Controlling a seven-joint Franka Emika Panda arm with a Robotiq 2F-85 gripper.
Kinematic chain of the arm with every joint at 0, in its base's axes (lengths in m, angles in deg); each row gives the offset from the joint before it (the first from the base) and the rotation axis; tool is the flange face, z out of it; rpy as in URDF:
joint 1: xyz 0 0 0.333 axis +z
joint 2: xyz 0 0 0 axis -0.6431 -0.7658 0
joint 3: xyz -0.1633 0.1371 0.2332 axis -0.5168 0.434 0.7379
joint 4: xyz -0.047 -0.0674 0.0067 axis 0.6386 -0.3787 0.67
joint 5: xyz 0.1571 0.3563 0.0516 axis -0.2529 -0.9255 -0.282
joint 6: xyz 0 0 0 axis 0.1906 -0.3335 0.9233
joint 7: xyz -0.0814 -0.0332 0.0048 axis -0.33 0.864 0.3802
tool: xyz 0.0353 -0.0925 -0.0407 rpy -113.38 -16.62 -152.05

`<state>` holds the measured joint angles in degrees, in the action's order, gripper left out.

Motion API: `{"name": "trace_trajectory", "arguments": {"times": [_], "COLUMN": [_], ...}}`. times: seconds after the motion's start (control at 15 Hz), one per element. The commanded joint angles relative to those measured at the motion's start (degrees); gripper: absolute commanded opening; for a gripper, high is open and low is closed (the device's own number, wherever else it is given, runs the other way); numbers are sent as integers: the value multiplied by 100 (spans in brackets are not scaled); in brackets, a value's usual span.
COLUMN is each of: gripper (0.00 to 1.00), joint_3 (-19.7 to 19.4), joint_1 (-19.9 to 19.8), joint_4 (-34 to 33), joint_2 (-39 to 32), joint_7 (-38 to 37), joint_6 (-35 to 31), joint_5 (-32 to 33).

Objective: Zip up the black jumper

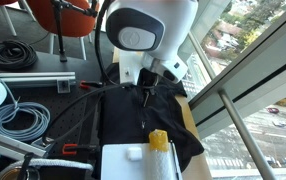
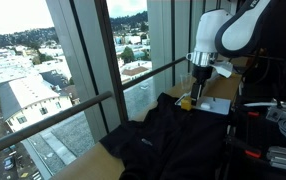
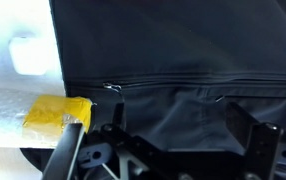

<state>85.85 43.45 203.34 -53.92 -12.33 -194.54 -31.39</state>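
My gripper (image 3: 175,112) hovers over black jumper (image 3: 183,45) | jaws spread, empty | beside zip (image 3: 183,81), ready to pinch

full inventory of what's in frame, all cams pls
black jumper: one, black, spread on the table beneath the gripper
yellow object: one, yellow, on the white pad beside the jumper
white pad: one, white, at the table's near edge
black cable coil: one, black, far side of the bench
grey cable coil: one, pale grey, beside the jumper
orange chairs: two, orange, in the background
table: one, tan, along the window
window: glazed wall, city outside
robot arm: one, white, above the jumper
gripper: one, black, open, beside the zip line
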Motion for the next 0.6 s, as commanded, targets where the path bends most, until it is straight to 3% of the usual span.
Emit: {"name": "trace_trajectory", "arguments": {"times": [0.0, 0.53], "gripper": [100, 100], "joint_3": [-165, -513], "joint_1": [15, 181], "joint_4": [-689, -1312], "joint_2": [-810, -1723], "joint_7": [-162, -433], "joint_6": [-156, -209], "joint_5": [323, 682]}}
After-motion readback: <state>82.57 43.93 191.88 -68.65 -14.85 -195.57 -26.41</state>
